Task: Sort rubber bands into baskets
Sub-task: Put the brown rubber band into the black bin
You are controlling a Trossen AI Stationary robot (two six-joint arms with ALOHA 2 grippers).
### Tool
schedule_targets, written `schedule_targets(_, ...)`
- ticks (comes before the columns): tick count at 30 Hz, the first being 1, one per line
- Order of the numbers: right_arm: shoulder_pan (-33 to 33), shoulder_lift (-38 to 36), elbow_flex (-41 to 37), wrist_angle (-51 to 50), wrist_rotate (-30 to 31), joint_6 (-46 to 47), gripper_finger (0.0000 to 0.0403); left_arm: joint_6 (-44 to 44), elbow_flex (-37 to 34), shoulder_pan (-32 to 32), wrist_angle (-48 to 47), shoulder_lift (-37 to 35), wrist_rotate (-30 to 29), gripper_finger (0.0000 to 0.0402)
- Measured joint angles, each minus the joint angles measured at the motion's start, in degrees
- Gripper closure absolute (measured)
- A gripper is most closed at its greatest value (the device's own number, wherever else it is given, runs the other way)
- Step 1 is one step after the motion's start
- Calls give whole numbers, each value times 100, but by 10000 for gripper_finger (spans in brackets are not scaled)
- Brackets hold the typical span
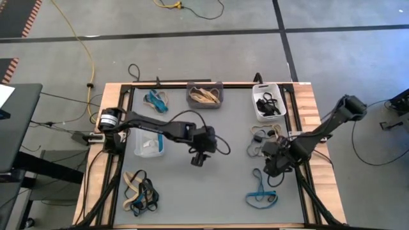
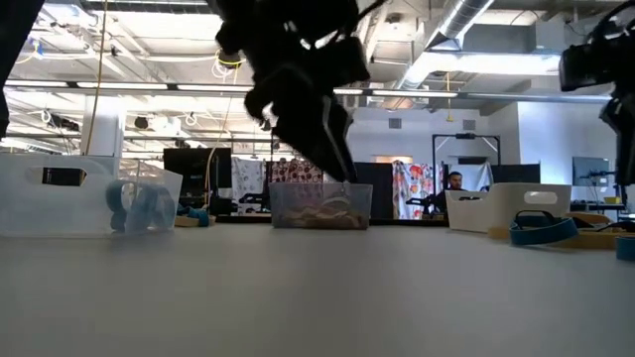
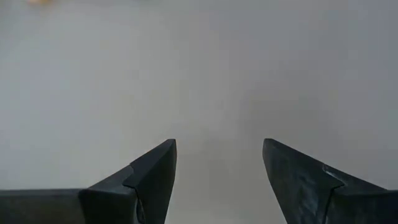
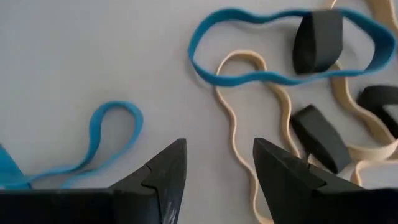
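My left gripper [image 1: 199, 160] [image 3: 219, 180] hangs open over bare grey mat in the middle of the table. At the right, my right gripper [image 1: 271, 167] [image 4: 219, 174] is open and points down over a loose pile of rubber bands [image 1: 263, 136]: a blue loop [image 4: 283, 46], a tan loop [image 4: 233, 124] and black ones [image 4: 318, 138], all flat on the mat. It touches none of them. The dark grey basket [image 1: 204, 94] holds tan bands and the white basket [image 1: 267, 103] black ones. The clear basket [image 1: 148, 144] stands under the left arm.
More bands lie loose: blue ones [image 1: 155, 99] at the far left, a mixed heap [image 1: 140, 195] at the near left, a blue loop [image 1: 261, 195] at the near right. A black frame [image 1: 291, 118] edges the mat. Bare mat lies in the near middle.
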Motion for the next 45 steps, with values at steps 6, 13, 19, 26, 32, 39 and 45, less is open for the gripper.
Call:
schedule_targets(6, 61, 445, -258, 17, -31, 314, 191, -332, -696, -69, 1193, 0, 148, 171)
schedule_targets(13, -72, 546, -719, 556, -178, 414, 191, -535, -1010, -165, 1808, 0, 166, 171)
schedule_targets(19, -287, 489, -1060, 1268, -331, 188, 209, -546, -1083, -274, 2014, 0, 166, 171)
schedule_targets(26, -525, 470, -1235, 1336, -476, 168, 296, -546, -1083, -357, 2066, 0, 166, 171)
schedule_targets(32, -593, 355, -1067, 1291, -588, -62, 384, -565, -1083, -472, 2059, 0, 159, 171)
schedule_targets(39, -593, 65, -19, 796, 32, -539, 382, -576, -1083, -580, 2248, 0, 132, 171)
schedule_targets(45, -595, -94, 1100, 423, 743, -1329, 382, -587, -1083, -678, 2527, 0, -54, 171)
